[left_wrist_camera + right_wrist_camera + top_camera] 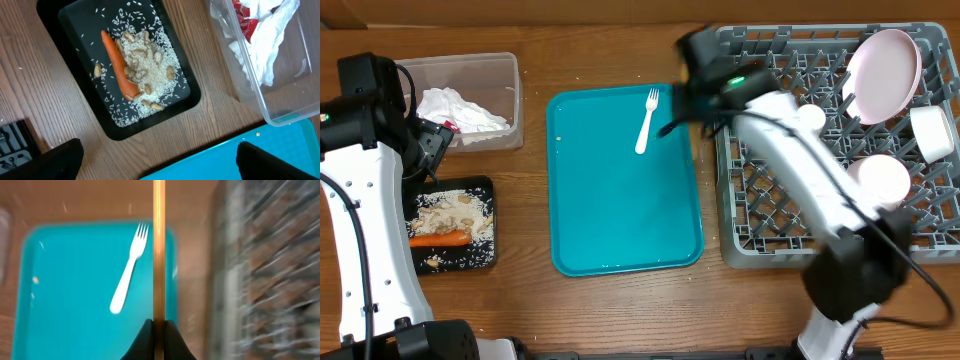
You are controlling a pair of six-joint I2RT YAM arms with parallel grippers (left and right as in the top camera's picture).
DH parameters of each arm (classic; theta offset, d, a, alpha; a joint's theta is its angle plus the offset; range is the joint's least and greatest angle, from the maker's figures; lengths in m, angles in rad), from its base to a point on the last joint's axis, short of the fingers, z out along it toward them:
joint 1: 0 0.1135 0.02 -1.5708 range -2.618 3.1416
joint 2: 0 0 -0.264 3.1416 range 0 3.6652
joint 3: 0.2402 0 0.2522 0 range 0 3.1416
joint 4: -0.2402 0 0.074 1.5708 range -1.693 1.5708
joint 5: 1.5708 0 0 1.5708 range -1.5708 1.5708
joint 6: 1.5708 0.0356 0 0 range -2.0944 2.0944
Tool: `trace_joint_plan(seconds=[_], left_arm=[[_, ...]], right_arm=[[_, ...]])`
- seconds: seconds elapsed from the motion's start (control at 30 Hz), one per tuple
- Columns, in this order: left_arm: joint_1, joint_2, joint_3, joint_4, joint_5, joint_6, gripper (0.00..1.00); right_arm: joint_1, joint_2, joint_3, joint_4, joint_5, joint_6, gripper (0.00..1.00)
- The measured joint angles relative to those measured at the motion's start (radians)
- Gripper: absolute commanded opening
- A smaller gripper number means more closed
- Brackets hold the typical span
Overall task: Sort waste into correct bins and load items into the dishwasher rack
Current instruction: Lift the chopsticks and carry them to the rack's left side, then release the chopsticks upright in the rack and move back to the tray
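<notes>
My right gripper [159, 326] is shut on a thin wooden chopstick [159, 250], which runs straight up the right wrist view. In the overhead view that gripper [682, 112] hovers over the teal tray's right edge, close to the grey dishwasher rack [760, 215]. A white fork [647, 120] lies on the teal tray [620, 230]. The rack holds a plate [882, 62], a cup [932, 132] and a bowl [880, 178]. My left gripper [159, 165] is open and holds nothing, near the black tray [75, 30] with a carrot [119, 65] and rice.
The clear tub [510, 75] at the back left holds white napkins [455, 108] and a red wrapper [245, 20]. The black tray [485, 185] sits just in front of it, left of the teal tray. The right wrist view is blurred on the rack side.
</notes>
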Motion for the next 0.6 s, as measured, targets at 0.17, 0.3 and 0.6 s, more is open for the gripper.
trace_joint_plan(seconds=[0.17,0.3,0.6], left_arm=[[0.000,0.000,0.000,0.000,0.000,0.000,1.00],[0.000,0.000,0.000,0.000,0.000,0.000,1.00],[0.000,0.000,0.000,0.000,0.000,0.000,1.00]], right_arm=[[-0.131,-0.051,0.033,-0.005,-0.013,-0.110,0.04],[-0.230,-0.023,0.021,-0.010,-0.053,-0.179,0.04],[-0.276,0.107,0.013,0.002,-0.149,-0.232,0.07]])
